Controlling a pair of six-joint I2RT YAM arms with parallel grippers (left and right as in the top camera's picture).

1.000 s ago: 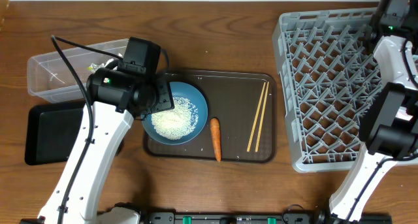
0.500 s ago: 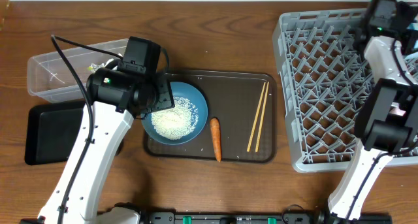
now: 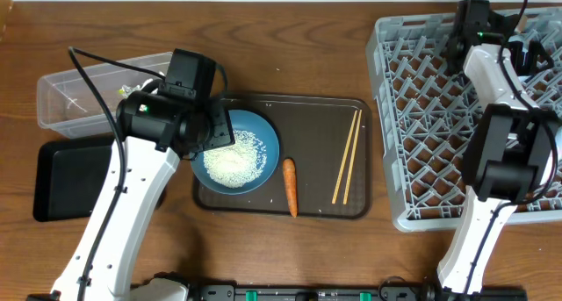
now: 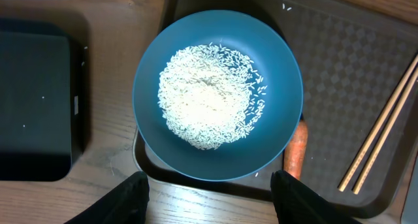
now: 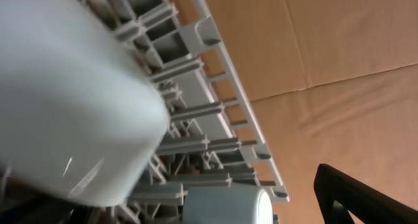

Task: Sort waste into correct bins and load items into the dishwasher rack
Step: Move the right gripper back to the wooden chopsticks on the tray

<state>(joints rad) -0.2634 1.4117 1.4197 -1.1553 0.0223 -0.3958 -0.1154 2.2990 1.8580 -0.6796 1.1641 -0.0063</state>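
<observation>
A blue bowl [image 3: 235, 149] [image 4: 217, 93] holding white rice [image 4: 206, 96] stands on the left of the dark-brown serving tray [image 3: 316, 125]. An orange carrot [image 3: 289, 186] [image 4: 295, 152] lies beside it, with two chopsticks [image 3: 346, 156] [image 4: 379, 145] further right. My left gripper [image 4: 212, 208] hangs open over the bowl's near rim, holding nothing. My right gripper [image 3: 531, 53] is at the far right corner of the grey rack [image 3: 439, 134]. One of its fingers [image 5: 353, 191] stands clear of a small light-blue cup [image 5: 228, 204] lying among the pegs. A pale blurred dish [image 5: 72, 106] fills the left of the right wrist view.
A clear tub [image 3: 61, 95] with small scraps [image 3: 75, 103] sits at the far left. A black tray [image 3: 70, 178] [image 4: 32, 100] lies in front of it. My right arm reaches over the rack's right side.
My right wrist has swung left along the rack's far edge. The left arm, bowl, carrot and chopsticks have not moved.
</observation>
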